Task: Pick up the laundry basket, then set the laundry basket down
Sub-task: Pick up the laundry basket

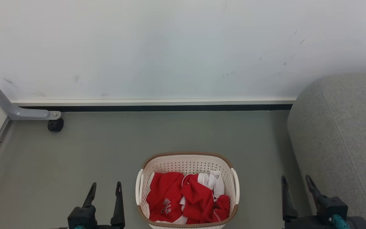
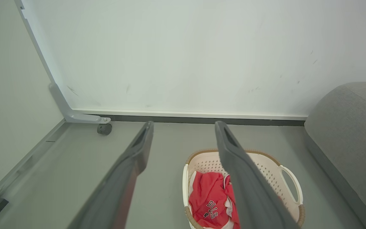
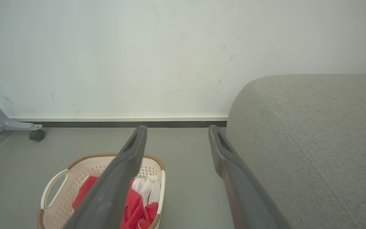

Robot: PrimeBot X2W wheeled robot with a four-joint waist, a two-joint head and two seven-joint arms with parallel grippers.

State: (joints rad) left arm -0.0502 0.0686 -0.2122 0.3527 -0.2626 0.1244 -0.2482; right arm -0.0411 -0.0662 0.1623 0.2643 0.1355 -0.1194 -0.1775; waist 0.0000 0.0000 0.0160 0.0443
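Note:
The laundry basket [image 1: 187, 163] stands on the grey floor at the bottom centre of the head view, cream-white and perforated, with a brown rim and a white handle on each side. Red and white clothes [image 1: 186, 198] lie inside it. My left gripper [image 1: 105, 187] is open, off the basket's left side and not touching it. Further away on the right, my right gripper [image 1: 296, 181] is open too. The left wrist view has the basket [image 2: 265, 165] low and right, behind my open left gripper [image 2: 184, 125]. The right wrist view has the basket [image 3: 75, 171] low and left of my open right gripper [image 3: 176, 130].
A grey fabric sofa arm [image 1: 345, 133] rises close to the right of my right gripper. A white wall with a dark baseboard [image 1: 157, 108] runs behind the basket. A grey metal leg with a black caster [image 1: 55, 124] stands at the far left corner.

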